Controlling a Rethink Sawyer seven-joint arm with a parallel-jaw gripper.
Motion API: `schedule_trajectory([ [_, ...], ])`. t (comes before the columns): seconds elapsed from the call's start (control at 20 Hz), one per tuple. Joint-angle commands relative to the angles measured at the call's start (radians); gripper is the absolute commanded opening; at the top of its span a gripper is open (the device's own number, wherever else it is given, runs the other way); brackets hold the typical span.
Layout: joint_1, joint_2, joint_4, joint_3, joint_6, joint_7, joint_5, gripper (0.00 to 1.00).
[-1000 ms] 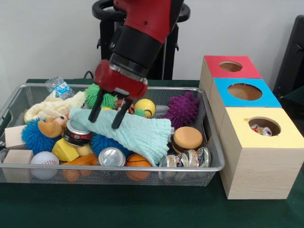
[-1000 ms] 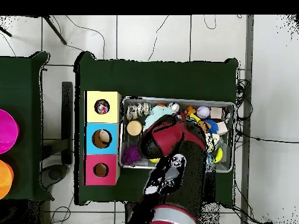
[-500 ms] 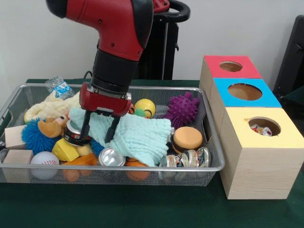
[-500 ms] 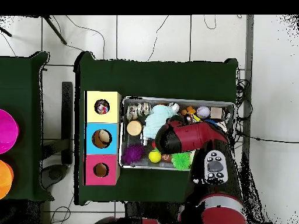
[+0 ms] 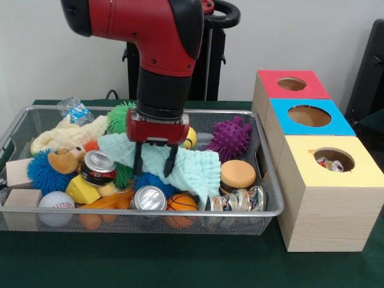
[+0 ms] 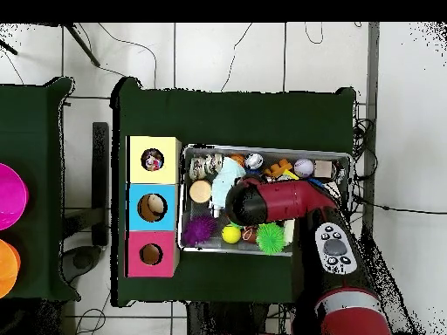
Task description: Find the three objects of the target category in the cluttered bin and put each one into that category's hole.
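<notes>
Three boxes point(image 5: 312, 150) stand in a row beside the bin point(image 5: 264, 211).

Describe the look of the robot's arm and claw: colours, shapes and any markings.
The arm is made of thick, rounded glossy red shells joined by black cylindrical sections. The wrist ends in a red block that carries the claw, which has two thin black fingers. From above, a grey oval panel with dark buttons sits on the red arm. No loose cables show on it.

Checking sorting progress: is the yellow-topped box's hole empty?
Not empty: a polka-dot cloth piece shows inside the hole.
</notes>
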Motion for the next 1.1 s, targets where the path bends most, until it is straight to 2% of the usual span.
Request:
schedule_trajectory([
  [0.05,-0.019,-0.015,0.159,0.185,0.205,-0.133,0.038,1.00],
  [0.2,-0.020,-0.017,0.156,0.182,0.206,-0.123,0.022,1.00],
  [0.55,-0.006,-0.002,0.123,0.158,0.141,-0.092,-0.042,1.00],
  [0.6,0.002,-0.002,0.119,0.149,0.134,-0.084,-0.049,0.00],
  [0.95,0.079,-0.004,0.087,0.062,0.084,0.006,-0.095,0.00],
  [1.1,0.084,-0.004,0.084,0.053,0.090,0.006,-0.097,0.00],
])
